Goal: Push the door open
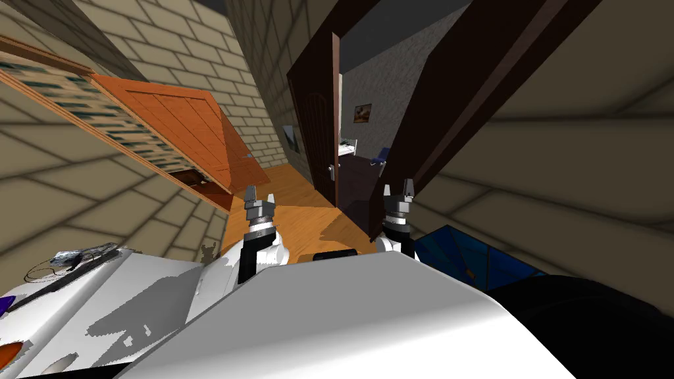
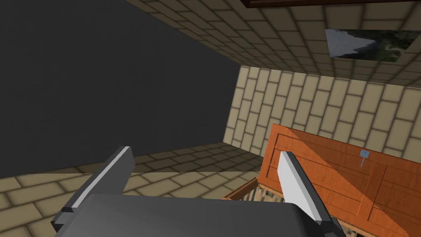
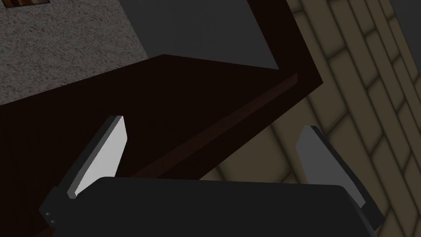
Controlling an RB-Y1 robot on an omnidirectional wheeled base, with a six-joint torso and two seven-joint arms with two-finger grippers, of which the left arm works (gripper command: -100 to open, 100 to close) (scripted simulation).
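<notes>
Dark brown is the colour to watch: the door point(image 1: 318, 125) stands ahead in the head view, swung partway so its leaf shows almost edge-on, with a small handle point(image 1: 331, 169) low on its free edge. Between that edge and the door frame point(image 1: 461, 99) on the right, the opening is wide enough to show a grey speckled wall with a small picture point(image 1: 362, 113) on it.

Right gripper point(image 1: 399, 192) is up at the foot of the frame's right jamb, fingers spread apart with nothing between them. Its wrist view has the dark brown frame running across just beyond the fingertips, brick wall point(image 3: 370, 82) to one side. The door leaf is off to this gripper's left, across the opening, well clear of it and not touched.

Left gripper point(image 1: 259, 197) hovers over the orange wooden floor point(image 1: 296, 197), short of the door and to its left, also spread wide and empty. Past its fingers in the wrist view stands an open orange panelled door by the brick wall.

Neither gripper is in contact with the door. A blue object point(image 1: 461, 253) lies low on the robot's right, beside the jamb.
</notes>
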